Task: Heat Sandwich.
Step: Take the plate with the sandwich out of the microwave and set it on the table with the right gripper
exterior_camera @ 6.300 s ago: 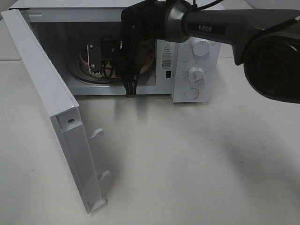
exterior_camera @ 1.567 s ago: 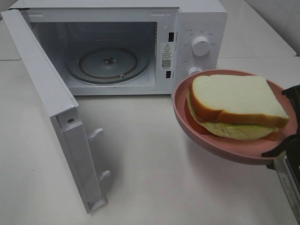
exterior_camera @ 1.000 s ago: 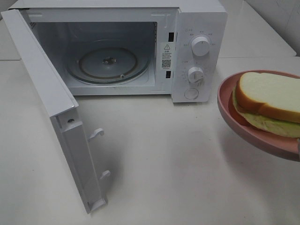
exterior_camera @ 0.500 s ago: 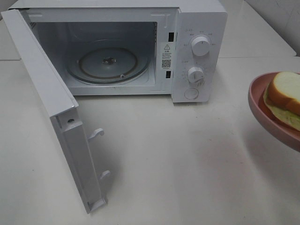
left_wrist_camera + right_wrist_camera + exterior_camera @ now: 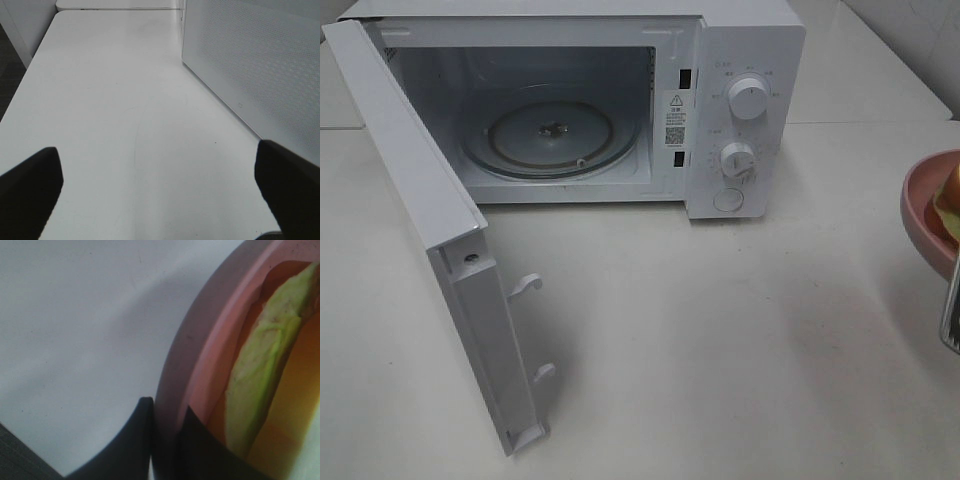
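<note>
The microwave (image 5: 580, 110) stands at the far side of the table (image 5: 720, 350) with its door (image 5: 430, 230) swung wide to the left and its glass turntable (image 5: 550, 135) bare. The sandwich (image 5: 260, 370) sits on a pink plate (image 5: 928, 215) at the far right edge of the scene, well apart from the oven and mostly cut off in the high view. The right gripper (image 5: 165, 435) pinches the plate's rim, one finger on the outside and one on the inside, just beside the green layer. The left gripper (image 5: 160, 190) hovers over bare table beside the door's outer face, its fingers spread wide and holding nothing. The risk, I'd say, lies in that one-sided hold: a thin pinch on the rim could let the plate tilt and the sandwich slide off, or the rim could slip if the arm swings quickly. Set down too near the table's right edge, the plate might also overhang.
</note>
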